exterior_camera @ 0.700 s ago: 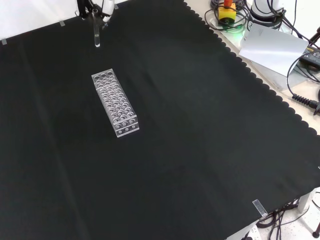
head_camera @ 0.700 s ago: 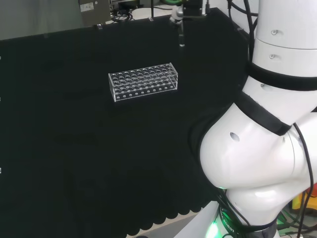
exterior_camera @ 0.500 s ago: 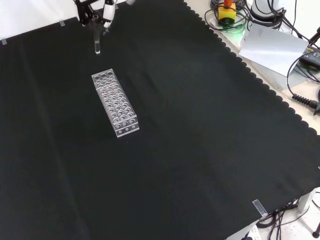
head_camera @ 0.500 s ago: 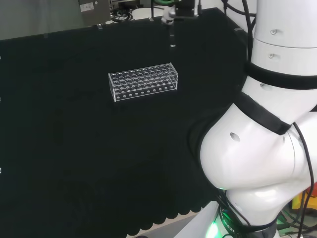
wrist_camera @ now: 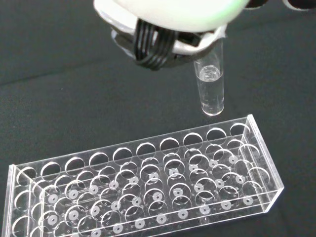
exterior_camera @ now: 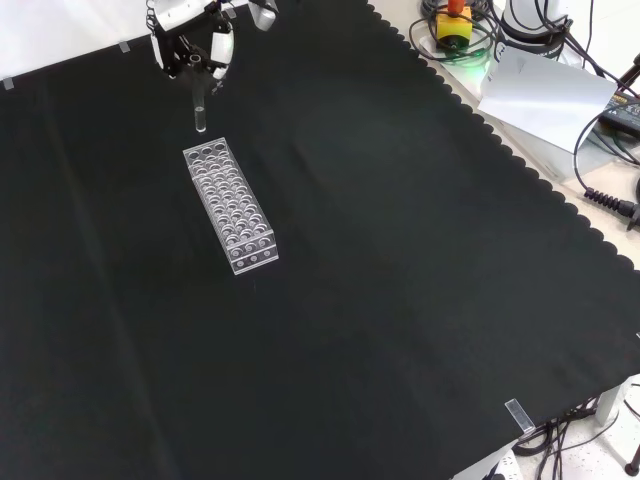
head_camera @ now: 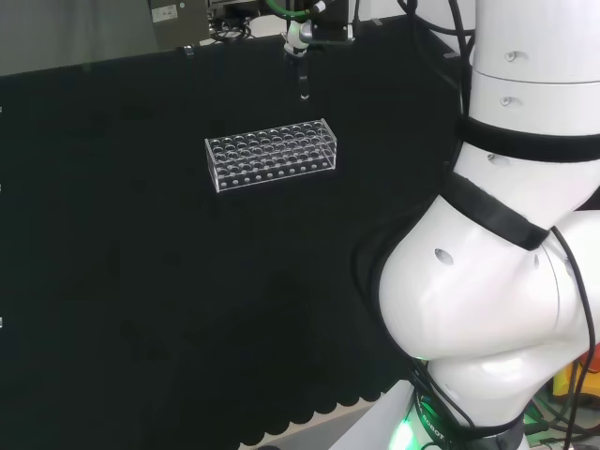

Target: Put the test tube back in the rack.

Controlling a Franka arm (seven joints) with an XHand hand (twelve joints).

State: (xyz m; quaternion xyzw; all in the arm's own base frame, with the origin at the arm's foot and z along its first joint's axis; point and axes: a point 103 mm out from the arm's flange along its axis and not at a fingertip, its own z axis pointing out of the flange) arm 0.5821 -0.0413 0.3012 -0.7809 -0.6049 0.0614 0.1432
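The rack (exterior_camera: pixel 229 207) is a clear block with rows of round holes, and it lies flat on the black cloth (exterior_camera: pixel 400 280). In the wrist view all the holes of the rack (wrist_camera: pixel 143 192) that can be seen have nothing in them. In the head view the rack (head_camera: pixel 271 155) stands with its long side across the picture; in the front view it runs from upper left to lower right.

The tube (exterior_camera: pixel 200 112) is clear and hangs upright, with its round bottom down. In the wrist view the tube (wrist_camera: pixel 210 86) has a little clear liquid in its lower part. Its bottom is in the air, above the cloth and near one end of the rack, apart from it and not in any hole. In the head view the tube (head_camera: pixel 303 82) is above the right part of the rack.

The hand (exterior_camera: pixel 190 45) comes in from the top of the front view and grasps the tube at its upper end, with the fingers closed around it. The tube hangs straight down below the hand. In the head view the hand (head_camera: pixel 305 28) is at the far edge of the cloth, left of the white arm (head_camera: pixel 506 281).
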